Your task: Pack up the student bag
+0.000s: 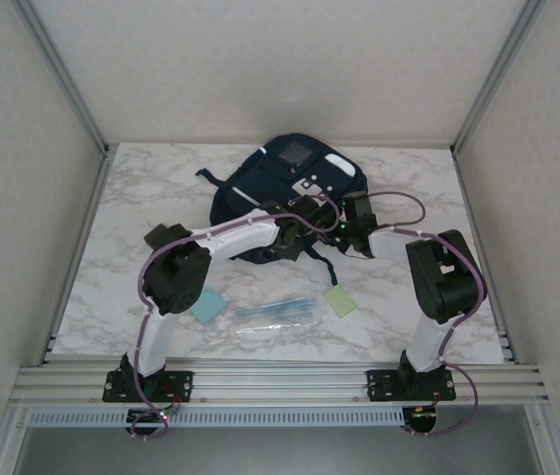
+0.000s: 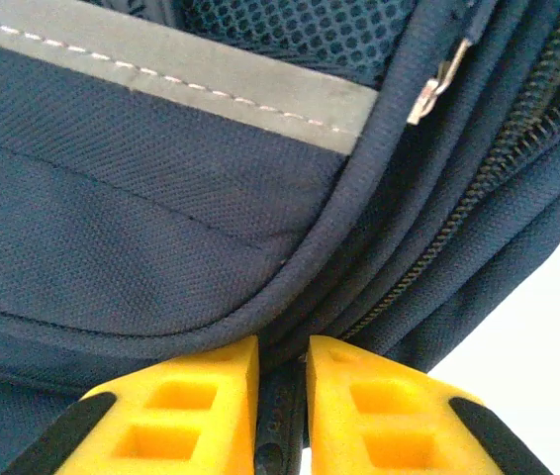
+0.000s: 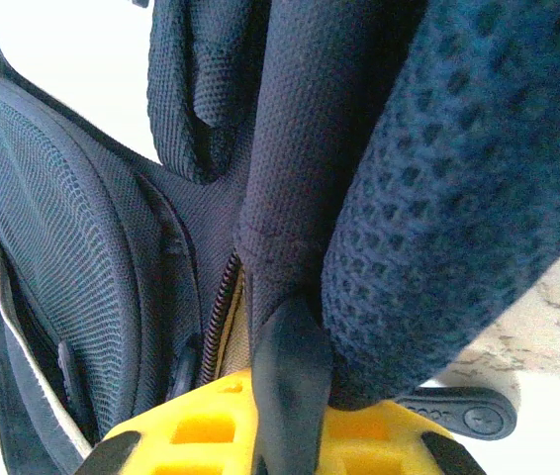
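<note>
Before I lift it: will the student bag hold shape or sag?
Probably sags: the student bag lies slumped, its soft fabric folded in the right wrist view. Pulling one edge likely stretches that panel before the bag shifts. Its padded mesh looks grippy, not slippery.

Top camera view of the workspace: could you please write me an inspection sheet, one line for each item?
Surface: marble-pattern table, no spill seen.
Job's things: student bag lying at the far middle.
Clutter: light blue pad, clear pouch and light green pad, loose on the table nearer the arm bases than the bag.
Grippers: left gripper closed on the bag's zip edge; right gripper shut on its black strap.
Cables: purple cables looping along both arms; no snag seen.
Surroundings: white walls, aluminium rail.
</note>
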`<control>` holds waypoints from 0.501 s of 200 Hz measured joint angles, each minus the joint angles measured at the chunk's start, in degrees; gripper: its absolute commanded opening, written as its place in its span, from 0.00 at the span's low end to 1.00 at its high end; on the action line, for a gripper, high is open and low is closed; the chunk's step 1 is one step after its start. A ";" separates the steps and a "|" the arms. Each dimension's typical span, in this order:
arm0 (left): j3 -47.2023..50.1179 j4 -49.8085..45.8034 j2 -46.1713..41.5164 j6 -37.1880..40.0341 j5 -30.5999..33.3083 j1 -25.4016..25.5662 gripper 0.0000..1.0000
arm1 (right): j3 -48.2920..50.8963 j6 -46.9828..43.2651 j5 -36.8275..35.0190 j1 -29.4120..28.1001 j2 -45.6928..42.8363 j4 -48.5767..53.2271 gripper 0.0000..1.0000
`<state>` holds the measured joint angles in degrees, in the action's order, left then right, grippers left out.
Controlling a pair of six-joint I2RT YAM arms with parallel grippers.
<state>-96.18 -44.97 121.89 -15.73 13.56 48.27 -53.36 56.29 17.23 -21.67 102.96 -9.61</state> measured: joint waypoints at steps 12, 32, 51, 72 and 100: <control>0.28 0.31 0.00 -0.87 -0.28 -0.02 0.18 | 0.00 0.00 0.00 0.00 0.00 0.00 0.00; 0.52 0.37 0.00 -2.19 -0.66 -0.09 0.21 | 0.00 0.00 0.00 0.00 0.00 0.04 0.00; 0.52 -0.17 0.00 -3.41 -0.98 -0.22 0.30 | 0.00 0.00 -0.02 0.00 0.00 0.04 0.00; 0.63 -1.40 0.00 -4.90 -1.07 -0.39 0.31 | 0.00 0.00 0.00 0.00 0.00 0.07 0.00; 0.83 -2.25 -0.02 -6.23 -1.05 -0.44 0.23 | 0.00 0.00 0.39 0.00 0.00 0.13 0.00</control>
<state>-95.35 -47.22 121.86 -21.96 12.51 47.83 -53.36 56.29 17.63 -21.67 102.96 -9.47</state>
